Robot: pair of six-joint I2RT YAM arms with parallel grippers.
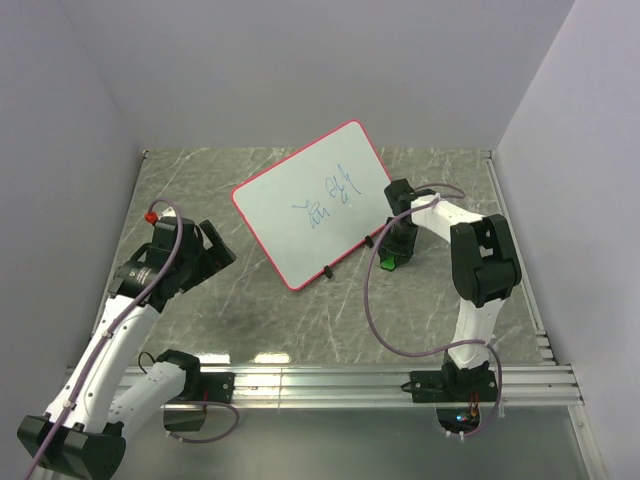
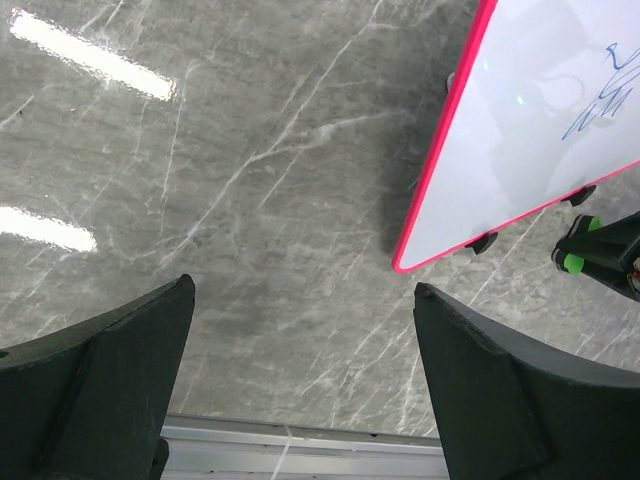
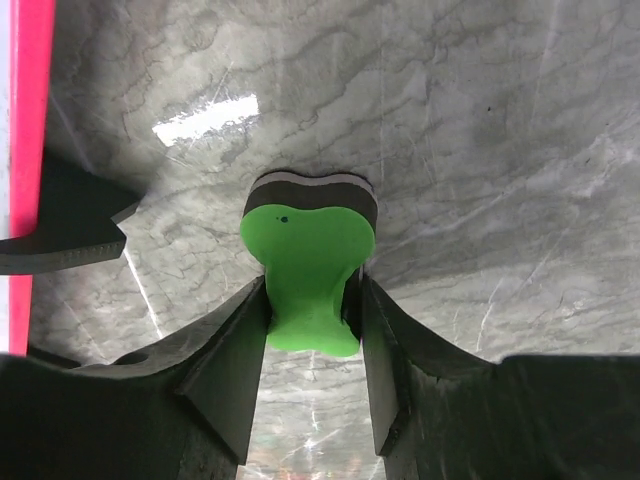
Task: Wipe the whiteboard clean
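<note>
The whiteboard lies flat and angled on the grey marble table, pink-red rimmed, with blue scribbles near its middle. Its corner shows in the left wrist view, its rim in the right wrist view. Just off the clipped edge, my right gripper is shut on the waist of the green eraser, whose dark felt side faces the table. My left gripper hangs open over bare table, left of the board, holding nothing.
Two black clips stick out of the board's near long edge; one clip is close left of the right fingers. A metal rail runs along the near table edge, another rail on the right. Walls enclose three sides.
</note>
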